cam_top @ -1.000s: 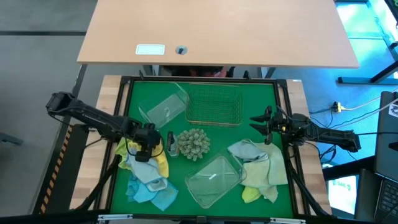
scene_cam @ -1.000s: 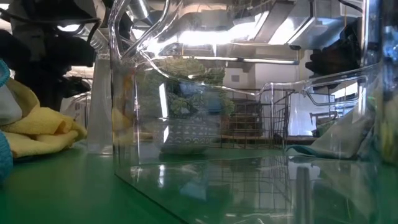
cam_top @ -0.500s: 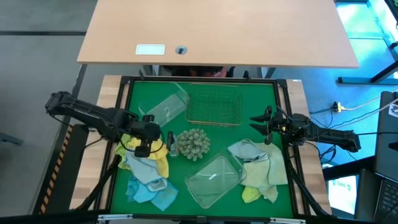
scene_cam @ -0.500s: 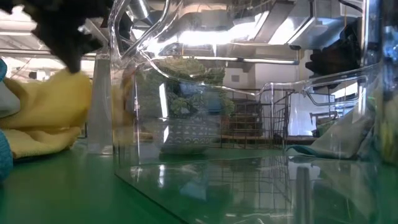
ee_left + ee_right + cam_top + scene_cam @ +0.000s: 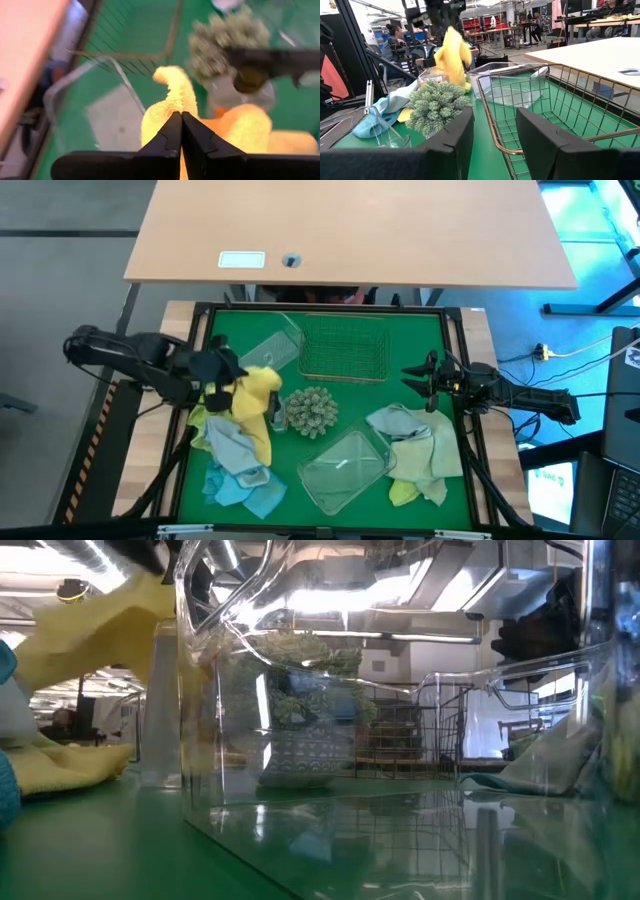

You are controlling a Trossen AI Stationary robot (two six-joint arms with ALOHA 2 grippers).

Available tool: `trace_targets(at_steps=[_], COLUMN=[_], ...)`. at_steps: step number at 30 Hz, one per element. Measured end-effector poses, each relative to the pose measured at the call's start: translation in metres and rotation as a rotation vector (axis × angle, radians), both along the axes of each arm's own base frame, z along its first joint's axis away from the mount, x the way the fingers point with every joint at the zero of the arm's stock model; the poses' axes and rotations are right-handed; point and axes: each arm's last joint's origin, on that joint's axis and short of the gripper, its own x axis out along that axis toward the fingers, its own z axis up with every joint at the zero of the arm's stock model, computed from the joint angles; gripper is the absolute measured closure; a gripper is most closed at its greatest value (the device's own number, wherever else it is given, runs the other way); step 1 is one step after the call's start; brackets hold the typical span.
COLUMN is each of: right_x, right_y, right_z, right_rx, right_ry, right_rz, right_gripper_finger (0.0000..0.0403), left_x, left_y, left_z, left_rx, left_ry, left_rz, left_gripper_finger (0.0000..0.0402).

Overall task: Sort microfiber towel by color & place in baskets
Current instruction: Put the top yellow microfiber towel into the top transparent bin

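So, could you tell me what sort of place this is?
Probably a robotics lab or workshop: a green mat framed as a test cell, open ceiling ducts, and workbenches with people seated behind.

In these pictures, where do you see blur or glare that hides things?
Low view: the clear tub throws bright glare and warps the room behind; the yellow towel is smeared. Left wrist view: the spiky ball and wire basket are soft. High view: sharp.
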Motion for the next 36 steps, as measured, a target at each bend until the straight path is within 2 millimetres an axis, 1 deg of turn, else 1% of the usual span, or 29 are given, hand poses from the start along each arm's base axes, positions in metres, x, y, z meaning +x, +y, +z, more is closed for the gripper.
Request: trace_targets(at_steps=[6,12,16,20,23,27,36], right_x=[0.0,0.0,0.0,0.0,0.0,0.0,0.0], right_y=[0.0,0.0,0.0,0.0,0.0,0.0,0.0], right_z=[0.0,0.0,0.0,0.0,0.0,0.0,0.0], right_rx=[0.0,0.0,0.0,0.0,0.0,0.0,0.0], right_ry=[0.0,0.0,0.0,0.0,0.0,0.0,0.0], right_rz=[0.0,0.0,0.0,0.0,-0.001,0.0,0.0], right_gripper_finger=[0.0255,0.0255,0.0255,0.0255,0.0255,0.0255,0.0255], left_x=[-0.018,-0.029,-0.033,-0.032,-0.03,-0.021,0.013], left_y=[0.008,0.015,0.018,0.02,0.024,0.029,0.047], left_z=[0.027,0.053,0.068,0.078,0.08,0.077,0.062], left_rx=[0.084,0.164,0.239,0.297,0.318,0.322,0.283], left_ry=[-0.153,-0.335,-0.425,-0.497,-0.501,-0.476,-0.367], left_rz=[0.11,0.237,0.303,0.354,0.382,0.43,0.457], left_gripper_finger=[0.0401,0.0401,0.0401,0.0401,0.0401,0.0401,0.0401])
